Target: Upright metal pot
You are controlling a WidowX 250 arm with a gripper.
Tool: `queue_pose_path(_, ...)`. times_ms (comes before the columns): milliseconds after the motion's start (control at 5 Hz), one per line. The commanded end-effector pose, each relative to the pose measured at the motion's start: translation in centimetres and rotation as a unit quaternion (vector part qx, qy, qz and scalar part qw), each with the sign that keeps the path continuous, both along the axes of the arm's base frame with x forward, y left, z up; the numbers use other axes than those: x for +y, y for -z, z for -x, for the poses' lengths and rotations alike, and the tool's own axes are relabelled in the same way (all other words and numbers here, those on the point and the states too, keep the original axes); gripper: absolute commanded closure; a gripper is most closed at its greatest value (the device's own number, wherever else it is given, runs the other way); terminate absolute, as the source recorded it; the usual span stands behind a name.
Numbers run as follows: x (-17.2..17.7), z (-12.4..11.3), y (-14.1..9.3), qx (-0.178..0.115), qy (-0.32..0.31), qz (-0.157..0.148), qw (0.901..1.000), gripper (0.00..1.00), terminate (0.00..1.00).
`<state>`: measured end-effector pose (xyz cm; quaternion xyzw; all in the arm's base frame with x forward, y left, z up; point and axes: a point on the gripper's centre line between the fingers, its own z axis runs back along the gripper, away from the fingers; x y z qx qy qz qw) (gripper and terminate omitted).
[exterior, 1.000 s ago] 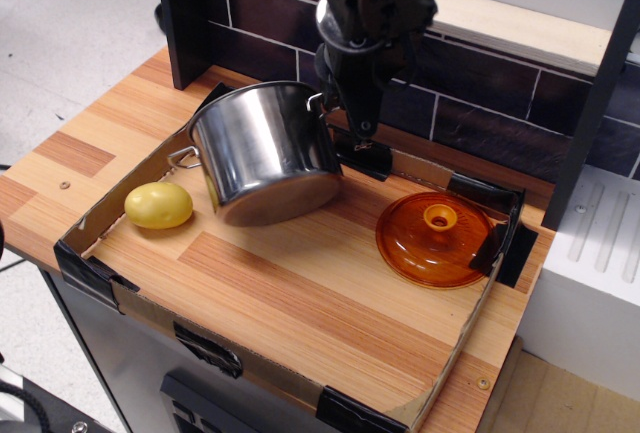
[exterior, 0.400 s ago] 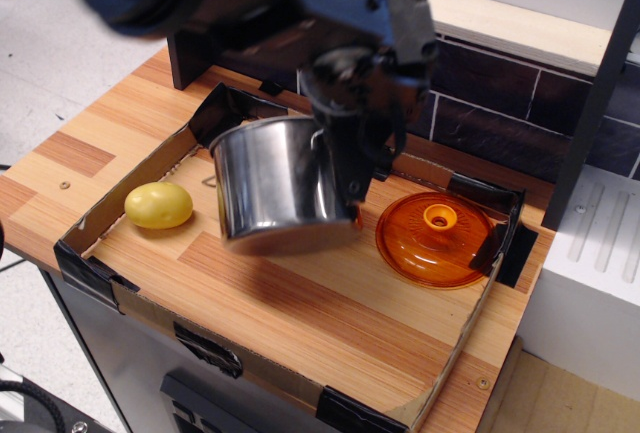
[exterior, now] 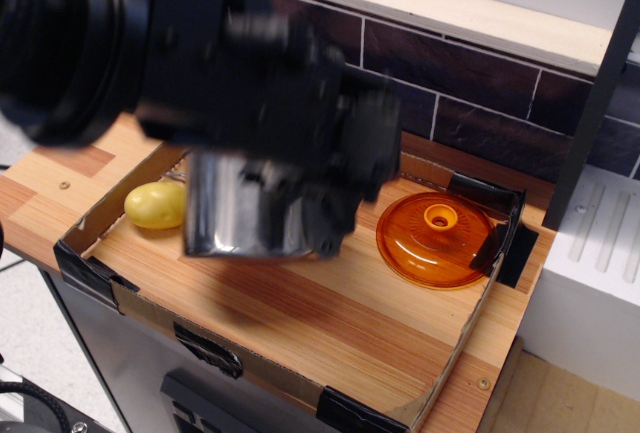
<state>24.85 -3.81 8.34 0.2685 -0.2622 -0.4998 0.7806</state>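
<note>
The metal pot [exterior: 235,218] is a shiny steel cylinder that stands about upright at the left middle of the cardboard tray [exterior: 400,408]. Its top and handles are hidden by my arm. My black arm is large, blurred by motion, and covers the pot's upper part. My gripper [exterior: 335,218] is at the pot's right side and appears closed on its rim. The fingers themselves are smeared.
A yellow round fruit [exterior: 155,205] lies just left of the pot, almost touching it. A flat orange translucent lid [exterior: 435,243] lies to the right. A dark tiled back wall [exterior: 450,83] stands behind, and a white appliance [exterior: 590,283] stands at the right.
The pot has gone from tilted near the back wall to about upright, and has shifted forward and left toward the yellow fruit. My arm swung left and low with it.
</note>
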Motion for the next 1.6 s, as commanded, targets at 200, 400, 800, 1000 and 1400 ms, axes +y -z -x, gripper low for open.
queue_pose_path(200, -0.9, -0.5, -0.5, -0.190, 0.005, 0.010, 0.9818, 1.00, 0.00)
queue_pose_path(400, -1.3, -0.5, -0.1, -0.182, -0.021, 0.026, 0.9827, 0.00, 0.00)
queue_pose_path(800, -1.4, 0.1, -0.8, -0.055, -0.075, 0.099, 0.9908, 0.00, 0.00)
queue_pose_path(1000, -1.6, 0.3, -1.4, 0.022, -0.093, 0.130, 0.9869, 0.00, 0.00)
queue_pose_path(1400, -1.1, -0.8, -2.6, 0.170, -0.080, 0.181, 0.9653, 0.00, 0.00)
